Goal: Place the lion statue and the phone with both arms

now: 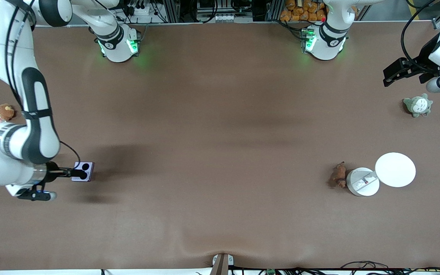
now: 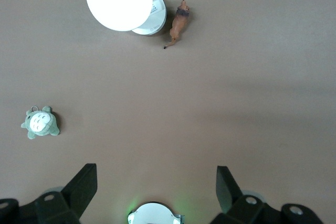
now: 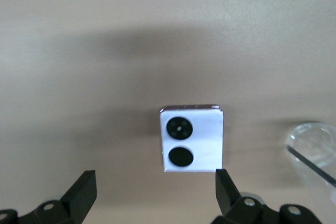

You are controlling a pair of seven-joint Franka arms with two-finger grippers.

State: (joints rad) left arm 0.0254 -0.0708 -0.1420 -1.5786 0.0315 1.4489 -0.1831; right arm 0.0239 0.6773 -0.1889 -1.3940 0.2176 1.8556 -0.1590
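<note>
Phone (image 3: 191, 138) lies flat on tabletop (image 1: 220, 152) at right arm's end, under spread right gripper (image 3: 156, 192); rigid, slick, grip its edges. Lion statue (image 1: 338, 175) beside white discs (image 1: 363, 182); small, stiff, take mid-body. Left gripper (image 2: 156, 190) spread, waiting.

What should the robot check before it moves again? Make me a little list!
1. Right gripper open over the table: ok, both fingers spread wide.
2. Small square lavender phone with two black camera circles let go: ok, it lies flat on the brown table, no finger touching it in the right wrist view.
3. Left gripper open: ok, it waits in the air near the grey-green plush with the white belly.
4. Tiny reddish-brown lion statue down on the table: ok, beside the round white puck.
5. Lion touching the puck: cannot tell.
</note>
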